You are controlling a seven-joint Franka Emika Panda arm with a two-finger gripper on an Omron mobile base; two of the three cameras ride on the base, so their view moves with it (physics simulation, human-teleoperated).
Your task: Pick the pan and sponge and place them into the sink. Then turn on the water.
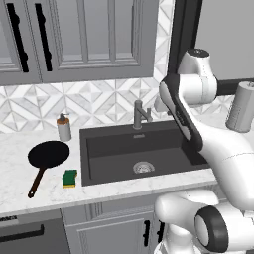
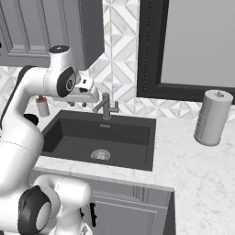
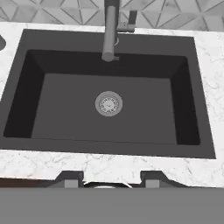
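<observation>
Hand (image 2: 78, 104) partly hidden behind the arm's own links in the left base view; seen in the right base view raised above the back left of the sink (image 1: 106, 163), just left of the faucet (image 2: 106, 107), fingers pointing down. Only the two dark fingertips (image 3: 70, 179) cut off at the lower edge of the hand view, standing apart with nothing between them; jaws parted, moderately narrow, holding nothing.

Sink basin directly beneath the hand, round silver drain (image 3: 108, 103) at its centre, dry, spout over the rear wall. Pan (image 1: 48, 155) flat on the marble worktop (image 1: 15, 144) left of the sink, well apart from the hand, handle running toward the front edge. Sponge (image 1: 70, 178) green side up, just beside the sink's left rim, close to the pan's front right. Soap dispenser (image 1: 63, 127) behind the pan; grey cylindrical roll (image 2: 212, 118) upright right of the sink.

No legible writing or brand marks on any item
</observation>
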